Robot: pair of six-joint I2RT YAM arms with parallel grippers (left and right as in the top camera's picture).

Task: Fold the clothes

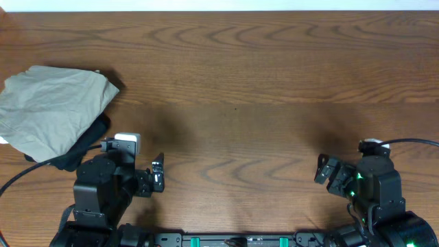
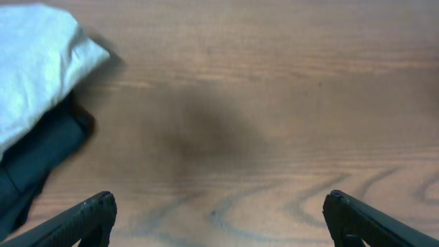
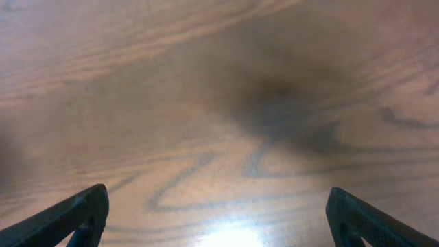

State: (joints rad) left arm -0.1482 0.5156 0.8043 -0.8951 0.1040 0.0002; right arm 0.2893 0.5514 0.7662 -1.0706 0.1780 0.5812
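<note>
The pale khaki shorts (image 1: 55,110) lie in a folded bundle at the table's far left, partly on top of a black garment (image 1: 81,152). They also show at the top left of the left wrist view (image 2: 34,68), looking pale grey there. My left gripper (image 1: 155,175) is open and empty, to the right of the bundle and apart from it; its fingers frame bare wood in the left wrist view (image 2: 219,209). My right gripper (image 1: 325,171) is open and empty at the front right, over bare wood in the right wrist view (image 3: 218,206).
The black garment (image 2: 34,161) sticks out from under the shorts toward the front edge. The wooden table (image 1: 260,82) stretches across the middle and right. A cable runs from the left arm's base past the black garment.
</note>
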